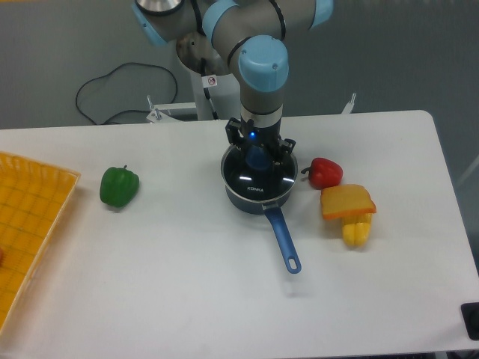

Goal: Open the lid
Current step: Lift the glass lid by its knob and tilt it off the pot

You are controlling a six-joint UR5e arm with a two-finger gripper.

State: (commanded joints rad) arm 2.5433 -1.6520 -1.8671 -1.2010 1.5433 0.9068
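A white table (pixel 187 299) against a grey wall carries the scene. The lid (pixel 259 179) is just rising off the dark blue saucepan (pixel 258 196), mid-table. The gripper (pixel 258 155) stands straight over it, fingers either side of the blue knob (pixel 258 159) — whether they pinch it, I cannot tell. A good lift needs a firm centred pinch, then a straight rise. Right of the saucepan lies a red pepper (pixel 325 172); left, a green pepper (pixel 120 186).

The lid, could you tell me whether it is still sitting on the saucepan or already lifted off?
Lifted off. The lid has just risen off the saucepan rim, with the gripper at its blue knob.
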